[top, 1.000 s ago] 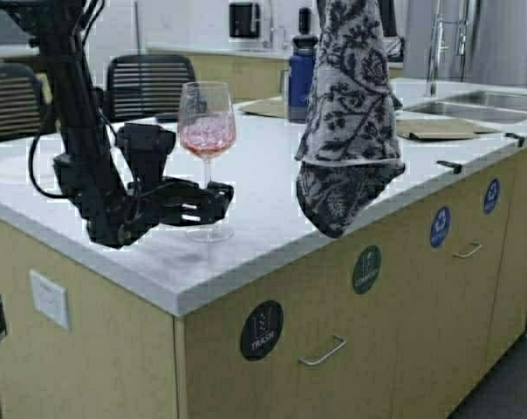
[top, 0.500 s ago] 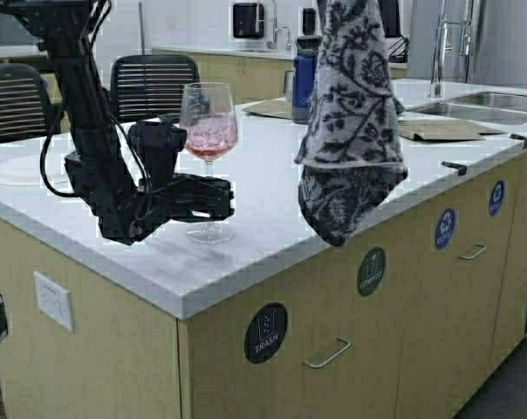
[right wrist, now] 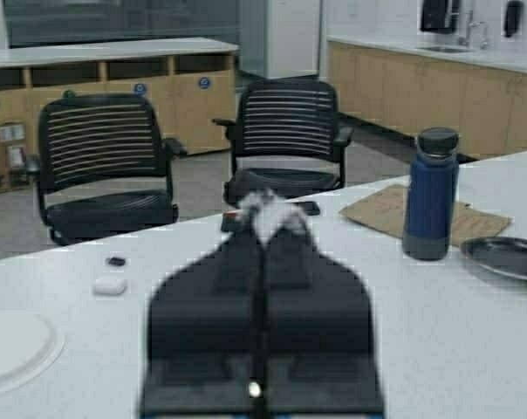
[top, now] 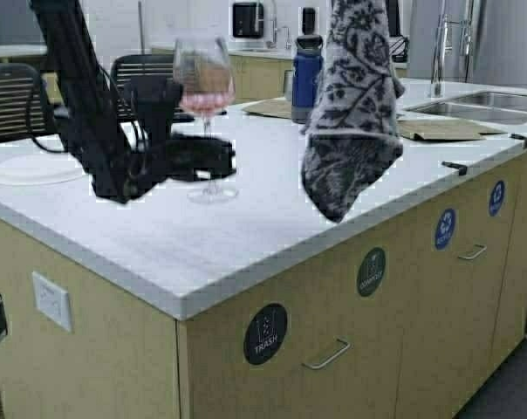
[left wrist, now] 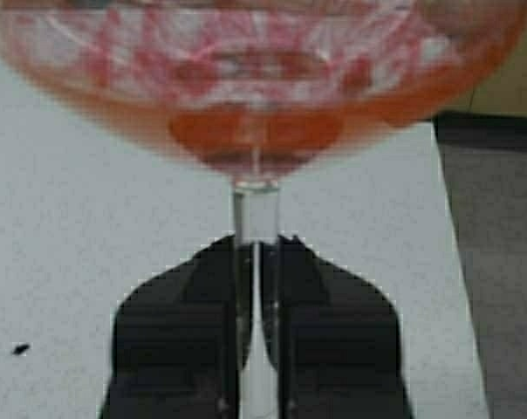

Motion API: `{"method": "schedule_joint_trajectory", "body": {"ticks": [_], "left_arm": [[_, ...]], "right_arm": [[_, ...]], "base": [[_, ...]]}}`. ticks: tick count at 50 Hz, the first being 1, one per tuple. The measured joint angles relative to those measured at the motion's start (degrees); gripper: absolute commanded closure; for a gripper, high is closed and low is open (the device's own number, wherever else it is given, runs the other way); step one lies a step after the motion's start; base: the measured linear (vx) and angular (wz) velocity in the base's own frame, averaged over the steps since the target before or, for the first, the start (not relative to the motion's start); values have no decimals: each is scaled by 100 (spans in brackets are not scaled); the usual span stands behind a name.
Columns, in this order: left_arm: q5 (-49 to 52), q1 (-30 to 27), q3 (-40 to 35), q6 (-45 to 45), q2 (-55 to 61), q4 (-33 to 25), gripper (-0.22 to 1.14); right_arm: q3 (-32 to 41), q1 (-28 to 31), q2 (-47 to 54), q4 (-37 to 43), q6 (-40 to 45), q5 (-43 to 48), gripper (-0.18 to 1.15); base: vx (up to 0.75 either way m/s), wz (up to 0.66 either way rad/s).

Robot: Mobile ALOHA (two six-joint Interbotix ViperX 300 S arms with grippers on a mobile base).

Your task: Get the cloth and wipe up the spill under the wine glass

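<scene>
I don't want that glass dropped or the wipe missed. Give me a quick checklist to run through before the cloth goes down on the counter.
1. Left gripper shut on the stem of the tall clear wine glass with pink residue: ok.
2. Glass foot lifted off the white countertop: ok.
3. Glass upright: ok.
4. Right gripper shut on the dark grey and white leafy-patterned cloth, which hangs freely: ok.
5. Cloth clear of the dark blue bottle: ok.
6. Spill's exact position under the glass: cannot tell.
</scene>
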State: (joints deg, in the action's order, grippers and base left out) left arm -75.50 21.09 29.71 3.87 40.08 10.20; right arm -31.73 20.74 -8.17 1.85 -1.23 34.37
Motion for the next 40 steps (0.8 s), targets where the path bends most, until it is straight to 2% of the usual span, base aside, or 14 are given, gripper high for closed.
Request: {"method": "schedule_joint_trajectory", "body": {"ticks": [9, 17, 28, 40], "left_arm": [[-9, 35, 765, 9, -967, 0, 57], [-9, 18, 1433, 18, -1837, 0, 57], [132, 26, 2048, 185, -2839, 0, 57], [1063, 26, 2083, 483, -3832, 0, 57]], "right_arm": [[1160, 0, 1160, 0, 9, 0, 91], [1749, 0, 1978, 0, 26, 0, 91], [1898, 158, 2777, 9, 229, 0, 91], [1986, 633, 3647, 0, 413, 9, 91]], "base": [[0, 0], [0, 0], [0, 0], [0, 0]]}}
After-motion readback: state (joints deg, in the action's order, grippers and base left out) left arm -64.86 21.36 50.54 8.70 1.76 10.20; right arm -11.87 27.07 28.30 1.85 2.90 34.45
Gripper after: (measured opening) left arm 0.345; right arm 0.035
